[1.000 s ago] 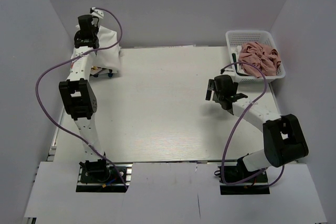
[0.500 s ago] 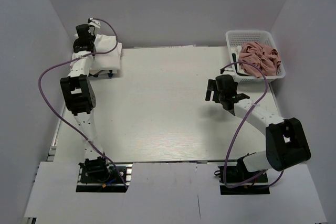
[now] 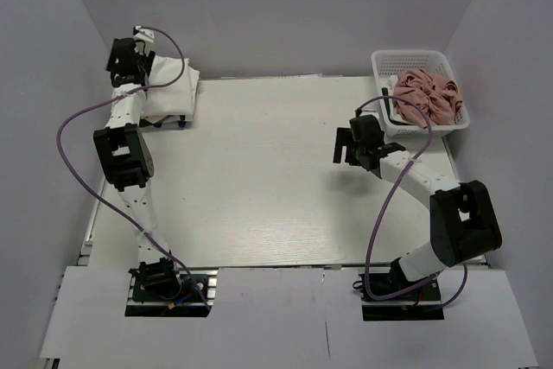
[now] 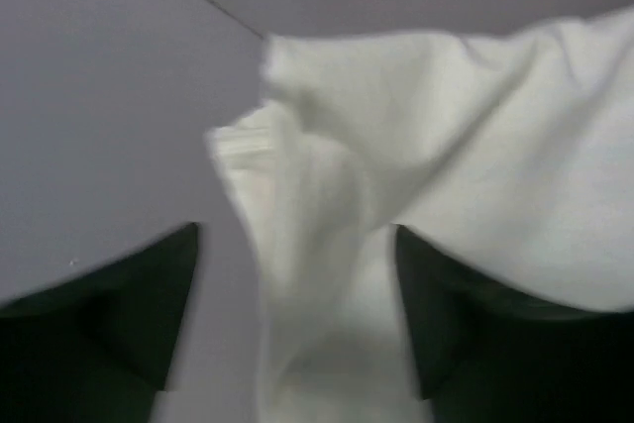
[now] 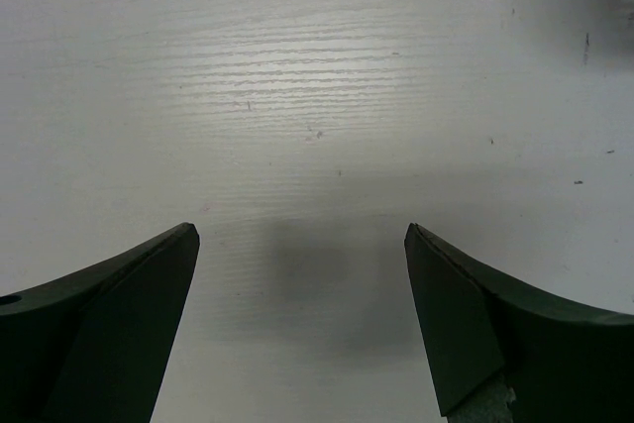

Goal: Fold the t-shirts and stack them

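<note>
left gripper [image 4: 295, 235] is spread open with a white t-shirt [image 4: 475, 165] bunched between its fingers [image 4: 149, 304]. right gripper [image 5: 302, 230] is open wide, low over the table [image 5: 317, 66]. pink t-shirt [image 3: 425, 97] lies crumpled in the basket [image 3: 380, 62] beyond it, to its right.

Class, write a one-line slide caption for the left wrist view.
Open left end effector straddling a fold of white t-shirt beside a grey wall.

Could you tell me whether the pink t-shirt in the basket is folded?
Not folded: the dusty pink cloth t-shirt lies bunched in the white plastic mesh basket.
</note>
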Controlling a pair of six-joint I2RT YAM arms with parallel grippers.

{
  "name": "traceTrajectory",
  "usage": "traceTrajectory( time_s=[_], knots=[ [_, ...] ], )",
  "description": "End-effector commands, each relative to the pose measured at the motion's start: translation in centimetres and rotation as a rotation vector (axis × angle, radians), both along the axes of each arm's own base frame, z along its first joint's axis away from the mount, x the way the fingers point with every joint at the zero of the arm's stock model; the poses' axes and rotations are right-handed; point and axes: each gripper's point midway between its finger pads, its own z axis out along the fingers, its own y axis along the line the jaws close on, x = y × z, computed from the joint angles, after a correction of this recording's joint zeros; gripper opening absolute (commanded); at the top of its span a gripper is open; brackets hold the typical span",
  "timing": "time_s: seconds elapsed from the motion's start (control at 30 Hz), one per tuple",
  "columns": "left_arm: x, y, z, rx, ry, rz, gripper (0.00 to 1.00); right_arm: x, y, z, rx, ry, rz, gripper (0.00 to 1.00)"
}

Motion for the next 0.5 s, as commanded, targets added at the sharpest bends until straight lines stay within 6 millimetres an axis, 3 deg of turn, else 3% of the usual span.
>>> traceTrajectory(
  time_s=[0.0,0.17,0.2,0.23,0.3,0.33,0.4,0.43,0.47],
  knots=[
    [0.0,0.8,6.6,-0.003,-0.166,0.041,1.0,0.9,1.2,2.1,0.041,-0.033,0.035,0.9],
    [-1.7,0.5,7.3,-0.019,-0.182,0.093,1.0,0.4,1.3,2.9,0.065,-0.064,0.037,0.9],
    [-1.9,-0.3,6.6,-0.032,-0.168,0.086,1.0,0.2,1.2,3.9,0.082,-0.097,0.036,0.9],
    [-2.7,-0.8,7.3,-0.054,-0.158,0.071,1.0,0.3,1.4,4.3,0.105,-0.118,0.038,0.9],
    [-3.3,-2.8,6.9,-0.154,-0.165,0.042,1.0,-0.6,1.3,5.2,0.132,-0.152,0.044,0.9],
    [-4.1,-4.0,8.2,-0.198,-0.165,0.021,1.0,-1.0,1.3,5.8,0.148,-0.183,0.047,0.9],
    [-4.9,-6.0,9.1,-0.339,-0.186,-0.012,1.0,-1.7,0.8,5.9,0.167,-0.203,0.027,0.9],
    [-5.5,-7.3,9.6,-0.396,-0.18,-0.025,1.0,-1.9,0.8,6.9,0.197,-0.233,0.012,0.9],
    [-6.7,-8.6,11.1,-0.516,-0.225,-0.026,1.0,-2.6,1.0,6.4,0.22,-0.221,0.014,0.9]
  ],
)
